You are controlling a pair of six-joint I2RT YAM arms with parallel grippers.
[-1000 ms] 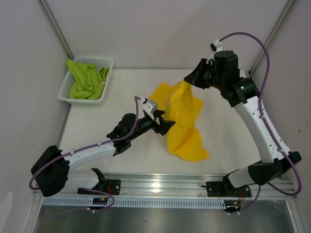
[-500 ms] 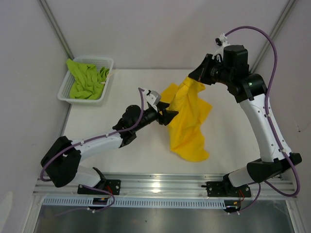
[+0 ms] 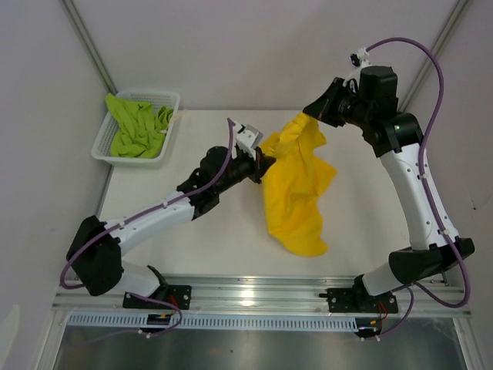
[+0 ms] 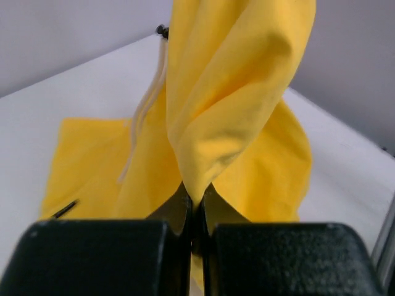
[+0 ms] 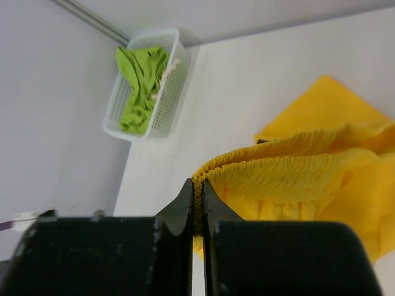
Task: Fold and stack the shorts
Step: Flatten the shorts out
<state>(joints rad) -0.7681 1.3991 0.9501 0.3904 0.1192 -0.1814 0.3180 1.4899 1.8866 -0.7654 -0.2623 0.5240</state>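
Two shut grippers hold the shorts: right gripper pinches the waistband high, left gripper a fold; long axis runs down-and-near, hem on the counter.

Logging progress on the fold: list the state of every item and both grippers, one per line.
Yellow shorts: unfolded, hanging between both arms, lower end on the table.
Green shorts: crumpled in the basket.
Basket: upright, far left corner.
Left gripper: jaws shut on a yellow fold.
Right gripper: jaws shut on the elastic waistband.
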